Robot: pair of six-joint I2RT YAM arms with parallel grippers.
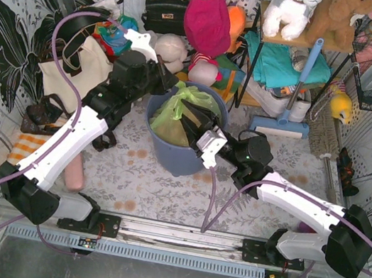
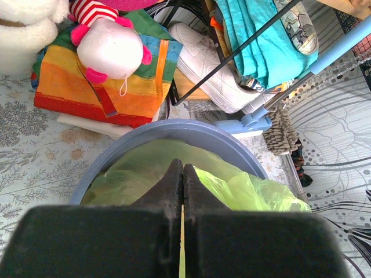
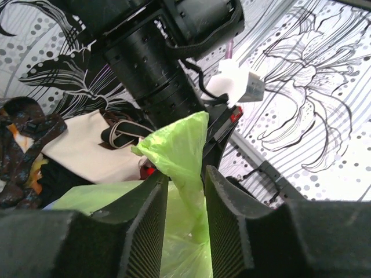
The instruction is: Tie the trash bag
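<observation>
Inspection of the tie-off, from my station.

Location: the trash bag [image 1: 177, 107] sits inside the bin [image 1: 175, 157] at the middle of the table, between the two arms, with its top showing above the rim.

Left gripper [image 2: 182, 168]: fingers pressed flat together over the bag. A sliver of green film shows in the seam between them, and in the right wrist view a peak of the bag is drawn up to it. I judge it to be pinching that peak.

Right gripper [image 3: 185, 174]: fingers stand a narrow way apart, one on each side of the raised strip of film. The film sits in the gap, but I see no firm clamp on it.

Progress: partway. One portion of the top is lifted and held, and a second hold is being set up. A loop and a crossing of the gathered top are visible, so finishing the knot is left to do.
</observation>
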